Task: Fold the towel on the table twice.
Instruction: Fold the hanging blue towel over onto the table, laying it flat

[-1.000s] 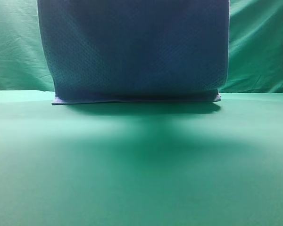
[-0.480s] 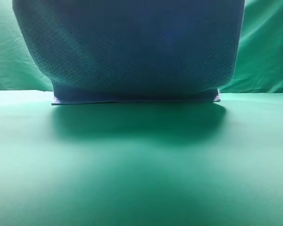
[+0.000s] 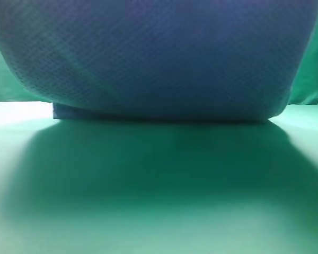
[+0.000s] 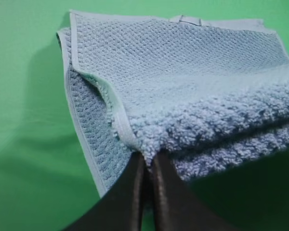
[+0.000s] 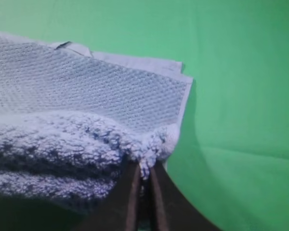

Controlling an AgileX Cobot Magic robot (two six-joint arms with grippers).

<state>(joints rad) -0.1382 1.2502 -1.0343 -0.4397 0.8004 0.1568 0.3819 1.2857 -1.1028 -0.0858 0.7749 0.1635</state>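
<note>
The blue-grey waffle-weave towel [image 3: 153, 58] hangs lifted in front of the high camera and fills the upper half of that view, its lower fold resting on the green table [image 3: 159, 201]. In the left wrist view my left gripper [image 4: 147, 166] is shut on a doubled corner of the towel [image 4: 183, 86], whose far part lies flat on the table [image 4: 24, 96]. The right wrist view shows my right gripper [image 5: 143, 174] pinching the other doubled corner of the towel [image 5: 86, 96], above the table [image 5: 241, 96]. Neither gripper shows in the high view.
A wrinkled green cloth backdrop [image 3: 315, 74] hangs behind the table, visible only at the edges past the towel. A broad dark shadow lies on the table in front of the towel's fold.
The lifted towel has come closer to the high camera, growing wider until it spans the frame. Its shadow on the table has spread forward. The fold on the table has slid slightly toward the camera.
</note>
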